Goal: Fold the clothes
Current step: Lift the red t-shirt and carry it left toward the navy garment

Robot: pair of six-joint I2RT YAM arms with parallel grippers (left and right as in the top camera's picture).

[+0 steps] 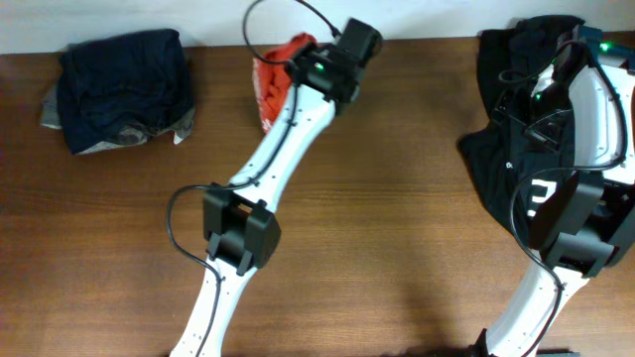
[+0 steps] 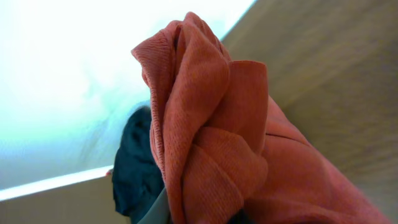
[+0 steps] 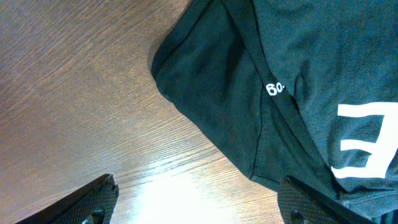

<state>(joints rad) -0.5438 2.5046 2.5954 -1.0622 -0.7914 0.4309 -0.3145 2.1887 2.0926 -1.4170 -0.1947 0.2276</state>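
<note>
Left end effector (image 1: 301,61) seems clamped on the T-shirt (image 2: 211,137), bunched in the air above the surface, the right end effector (image 3: 199,186) spread empty over a black garment (image 3: 249,93); pulling one-handed risks dragging it out twisted.

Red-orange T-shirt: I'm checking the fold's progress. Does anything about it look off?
Yes. The red-orange T-shirt is a bunched, twisted wad held up above the table by the left gripper, not spread flat. The left wrist view shows only crumpled layers, so no neat fold is in place.
</note>
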